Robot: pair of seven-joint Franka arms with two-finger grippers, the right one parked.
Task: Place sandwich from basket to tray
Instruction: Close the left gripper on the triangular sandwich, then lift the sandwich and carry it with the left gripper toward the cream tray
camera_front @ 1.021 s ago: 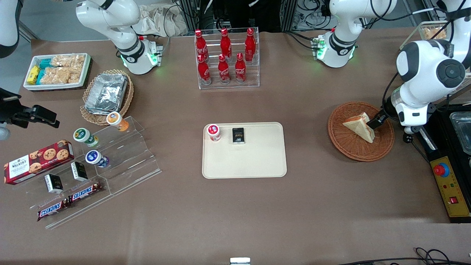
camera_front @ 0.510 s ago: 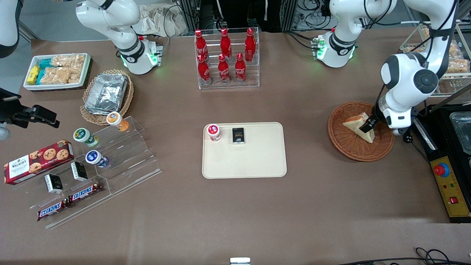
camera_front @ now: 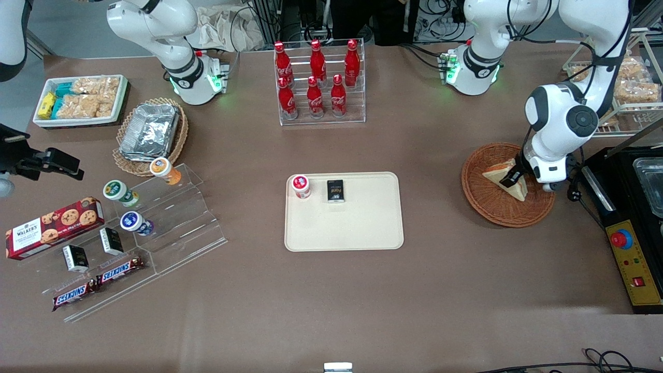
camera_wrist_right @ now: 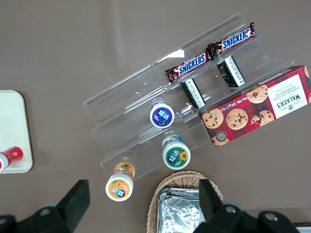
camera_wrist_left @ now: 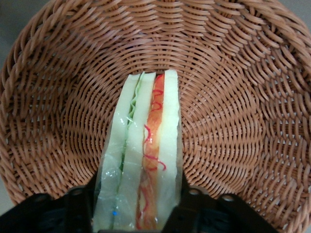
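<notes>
- Your brown table point(camera_front: 440, 290) holds the tray point(camera_front: 362, 228) at centre.
- At its 3 o'clock sits the basket point(camera_front: 487, 204).
- Your gripper point(camera_front: 510, 178) there straddles the sandwich point(camera_wrist_left: 143, 160), fingers point(camera_wrist_left: 77, 204) touching its sides.

The words I can read all sit toward the parked arm's end of the table, well apart from my fingers point(camera_wrist_left: 80, 204). Two chocolate bars point(camera_wrist_right: 210, 51) read SNICKERS. The red cookie box point(camera_wrist_right: 255, 107) says WALKERS, CHOCOLATE CHIP SHORTBREAD. The red bottles point(camera_front: 315, 77) carry white Coca-Cola script. The small black packet point(camera_front: 335, 191) on the tray point(camera_front: 362, 228) has lettering too small to read.
</notes>
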